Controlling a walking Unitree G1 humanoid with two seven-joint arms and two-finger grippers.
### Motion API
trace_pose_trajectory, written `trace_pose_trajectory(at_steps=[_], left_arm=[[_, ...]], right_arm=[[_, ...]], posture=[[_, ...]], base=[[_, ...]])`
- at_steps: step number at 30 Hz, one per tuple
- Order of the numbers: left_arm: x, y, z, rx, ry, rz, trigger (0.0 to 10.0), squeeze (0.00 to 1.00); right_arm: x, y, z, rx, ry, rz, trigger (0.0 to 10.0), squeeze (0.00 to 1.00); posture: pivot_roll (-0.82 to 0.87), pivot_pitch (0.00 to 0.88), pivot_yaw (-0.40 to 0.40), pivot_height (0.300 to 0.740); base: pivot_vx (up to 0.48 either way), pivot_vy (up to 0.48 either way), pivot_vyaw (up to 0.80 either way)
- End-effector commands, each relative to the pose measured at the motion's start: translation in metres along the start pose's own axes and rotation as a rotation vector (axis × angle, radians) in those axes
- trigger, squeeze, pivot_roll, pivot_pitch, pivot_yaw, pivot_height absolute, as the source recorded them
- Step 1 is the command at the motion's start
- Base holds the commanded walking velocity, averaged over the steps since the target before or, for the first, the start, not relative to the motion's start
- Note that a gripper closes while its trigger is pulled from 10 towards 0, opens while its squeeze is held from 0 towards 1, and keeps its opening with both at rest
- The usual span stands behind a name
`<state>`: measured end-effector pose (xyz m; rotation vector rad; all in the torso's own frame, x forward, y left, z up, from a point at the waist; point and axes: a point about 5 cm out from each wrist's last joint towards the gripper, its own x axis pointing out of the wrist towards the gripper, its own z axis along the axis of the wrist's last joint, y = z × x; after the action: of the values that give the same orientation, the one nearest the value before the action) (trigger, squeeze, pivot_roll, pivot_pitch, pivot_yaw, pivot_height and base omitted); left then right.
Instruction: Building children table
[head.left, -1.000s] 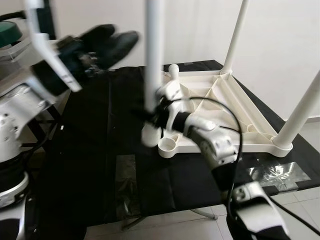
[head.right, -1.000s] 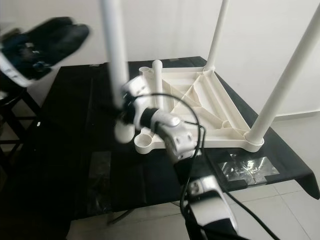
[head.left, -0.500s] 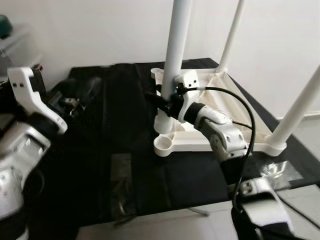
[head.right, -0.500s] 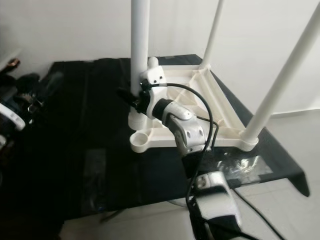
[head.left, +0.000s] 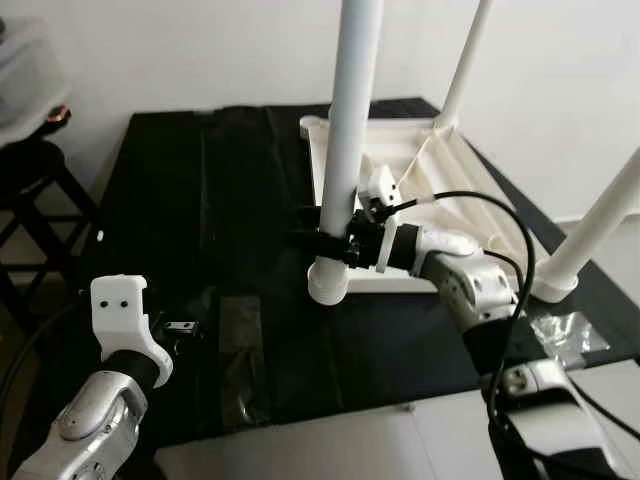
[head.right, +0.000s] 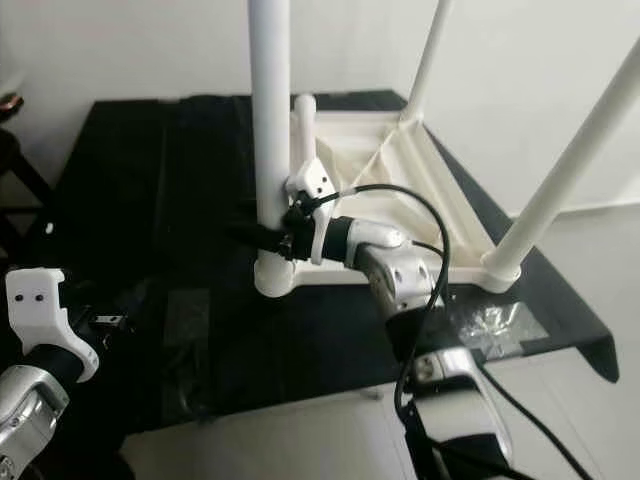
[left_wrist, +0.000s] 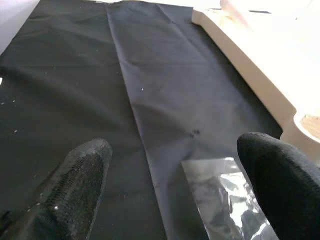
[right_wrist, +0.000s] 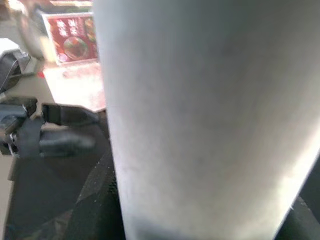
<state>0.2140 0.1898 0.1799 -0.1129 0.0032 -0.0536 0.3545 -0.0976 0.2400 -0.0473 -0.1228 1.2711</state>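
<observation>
A Unitree G1 humanoid is fitting the third leg of an upturned white children's table (head.left: 425, 190), which is lying top-down on a black-draped desk (head.left: 190, 230) toward the desk's far right corner. The right gripper (head.left: 322, 242) is closing its black fingers around the near-left leg (head.left: 350, 130) low on the shaft, just above the corner socket (head.left: 328, 284) at the tabletop's near-left corner; the right wrist view is looking straight onto the pale tube, with dark finger pads at its foot. The leg is standing roughly upright with its foot at the socket, though whether it is fully seated cannot be told. Two more legs are rising at other corners, one far right (head.left: 467, 62) and one near right (head.left: 600, 220). The left gripper (left_wrist: 175, 185) is hovering with fingers spread and nothing between them, low over the cloth near the desk's front left edge, above a patch of clear tape (left_wrist: 220, 200) and well apart from the leg. The step in hand appears to be seating this third leg; the next move likely calls for pressing or twisting it straight down into the socket while keeping it vertical, possibly with the left gripper steadying the tabletop's rim.
</observation>
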Motion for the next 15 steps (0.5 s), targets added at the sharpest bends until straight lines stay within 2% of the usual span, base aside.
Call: trace_pose_trajectory(at_steps=[1,4,6,12,13,14,15], left_arm=[[-0.007,-0.003,-0.001,0.005,-0.006,0.023,10.0,0.0],[-0.014,-0.007,0.0,0.042,-0.016,0.014,10.0,0.0],[-0.022,-0.009,0.001,0.041,-0.033,0.025,10.0,0.0],[-0.031,-0.012,0.002,0.053,-0.044,0.042,10.0,0.0],[-0.033,-0.013,0.003,0.058,-0.046,0.046,10.0,0.0],[-0.033,-0.013,0.003,0.058,-0.046,0.046,10.0,0.0],[-0.036,-0.015,0.003,0.065,-0.047,0.051,10.0,0.0]], right_arm=[[0.001,-0.001,0.018,-0.044,-0.063,0.056,10.0,0.0],[0.002,0.001,0.025,-0.071,-0.066,0.111,10.0,0.0],[0.004,0.003,0.035,-0.11,-0.07,0.173,10.0,0.0],[0.009,0.006,0.052,-0.152,-0.09,0.279,10.0,0.0],[0.01,0.009,0.054,-0.166,-0.067,0.353,10.0,0.0],[0.01,0.009,0.054,-0.166,-0.067,0.353,10.0,0.0],[0.01,0.011,0.054,-0.18,-0.04,0.416,10.0,0.0]], posture=[[0.07,0.244,-0.018,0.74],[0.08,0.267,-0.016,0.74],[0.08,0.302,-0.009,0.74],[0.09,0.318,-0.009,0.74],[0.09,0.337,-0.012,0.74],[0.09,0.337,-0.012,0.74],[0.09,0.351,-0.014,0.74]], base=[[0.0,0.0,0.0],[0.0,0.0,0.0],[0.0,0.0,0.0],[0.0,0.0,0.0],[0.0,0.0,0.0],[0.0,0.0,0.0],[0.0,0.0,0.0]])
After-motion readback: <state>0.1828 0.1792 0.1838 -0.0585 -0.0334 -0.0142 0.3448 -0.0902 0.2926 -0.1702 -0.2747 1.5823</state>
